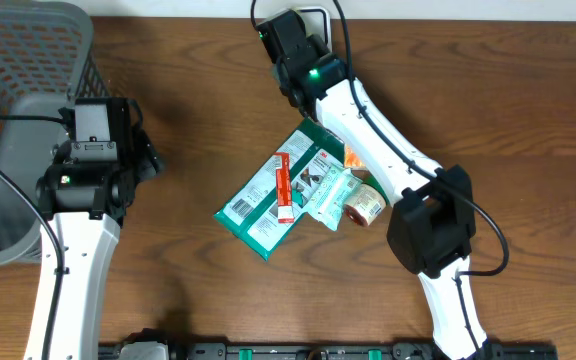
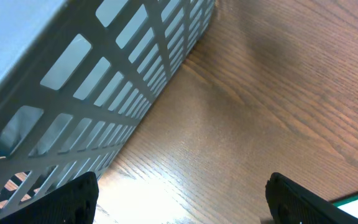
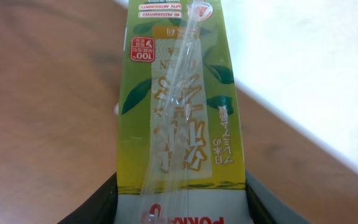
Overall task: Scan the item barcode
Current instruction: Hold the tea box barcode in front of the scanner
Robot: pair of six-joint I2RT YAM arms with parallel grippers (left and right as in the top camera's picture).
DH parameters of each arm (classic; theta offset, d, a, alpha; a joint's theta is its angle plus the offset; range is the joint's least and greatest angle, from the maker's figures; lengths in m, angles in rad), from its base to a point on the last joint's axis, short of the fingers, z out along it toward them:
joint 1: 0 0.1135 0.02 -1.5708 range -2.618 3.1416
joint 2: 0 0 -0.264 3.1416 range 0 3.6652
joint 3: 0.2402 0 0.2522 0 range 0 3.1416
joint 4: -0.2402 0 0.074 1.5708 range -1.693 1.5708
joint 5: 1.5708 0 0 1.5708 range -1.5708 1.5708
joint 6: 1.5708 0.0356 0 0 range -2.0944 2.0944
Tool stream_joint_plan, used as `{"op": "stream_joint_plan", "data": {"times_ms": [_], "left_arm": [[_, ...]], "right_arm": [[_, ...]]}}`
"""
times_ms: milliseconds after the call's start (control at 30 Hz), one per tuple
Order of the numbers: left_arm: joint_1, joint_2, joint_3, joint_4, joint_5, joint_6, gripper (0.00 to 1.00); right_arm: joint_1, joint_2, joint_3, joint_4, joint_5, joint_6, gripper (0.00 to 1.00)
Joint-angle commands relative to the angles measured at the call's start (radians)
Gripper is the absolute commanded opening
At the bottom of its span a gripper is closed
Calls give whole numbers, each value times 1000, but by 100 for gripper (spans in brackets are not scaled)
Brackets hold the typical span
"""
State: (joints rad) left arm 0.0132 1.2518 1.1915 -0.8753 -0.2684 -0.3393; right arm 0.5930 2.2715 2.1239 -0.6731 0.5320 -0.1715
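Right fingers (image 3: 98, 208): clenched on a green drink carton (image 3: 179, 112), one finger on each side of its near end in the wrist view. The printed face is turned toward the wrist camera. A straw (image 3: 182, 87) in clear wrap runs lengthwise down that face, and a red round label sits near the far end. The wooden surface (image 1: 198, 100) shows blurred behind the carton, with a pale band at the right.

Overhead: the right arm (image 1: 368, 130) reaches from the near edge across to the far edge of the surface, with its wrist at top centre. The carton is hidden beneath the wrist in this view.

Left fingers (image 2: 67, 202): released and spread wide, with only bare wood between them. They sit just beside the grey lattice basket (image 2: 104, 81), which stands at the left end of the surface. The left arm (image 1: 78, 250) runs up from the near edge.

Loose pile at centre, between the two arms:
- A flat green packet (image 1: 258, 205) lies lowest.
- A red-and-white tube (image 1: 283, 188) lies across the packet.
- A clear pouch (image 1: 326, 195) overlaps the packet's right side.
- A small labelled jar (image 1: 365, 205) touches the pouch on its right.
- An orange item (image 1: 354, 156) is mostly covered by the right arm, so I cannot tell what it is.
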Motion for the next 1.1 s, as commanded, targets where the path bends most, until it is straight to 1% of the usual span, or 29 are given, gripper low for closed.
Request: {"op": "stream_joint_plan", "data": {"times_ms": [0, 100, 300, 500, 600, 700, 800, 967, 1067], "left_arm": [[5, -3, 10, -3, -13, 9, 87], [5, -3, 10, -3, -13, 9, 87], [5, -3, 10, -3, -13, 9, 87], [5, -3, 10, -3, -13, 9, 87], [5, -3, 10, -3, -13, 9, 87], [5, -3, 10, -3, -13, 9, 87], [5, -3, 10, -3, -13, 9, 87], [5, -3, 10, -3, -13, 9, 87], [5, -3, 10, -3, -13, 9, 87]], "right_arm": [[13, -27, 16, 60, 246, -123, 33], [12, -12, 16, 129, 313, -175, 32], [13, 55, 16, 270, 447, -332, 32], [23, 166, 15, 440, 546, -550, 31], [26, 211, 16, 507, 581, -625, 33], [28, 229, 15, 536, 587, -637, 34], [28, 229, 16, 563, 597, -611, 35], [22, 215, 16, 662, 676, -638, 38], [19, 185, 16, 663, 721, -603, 37]]}}
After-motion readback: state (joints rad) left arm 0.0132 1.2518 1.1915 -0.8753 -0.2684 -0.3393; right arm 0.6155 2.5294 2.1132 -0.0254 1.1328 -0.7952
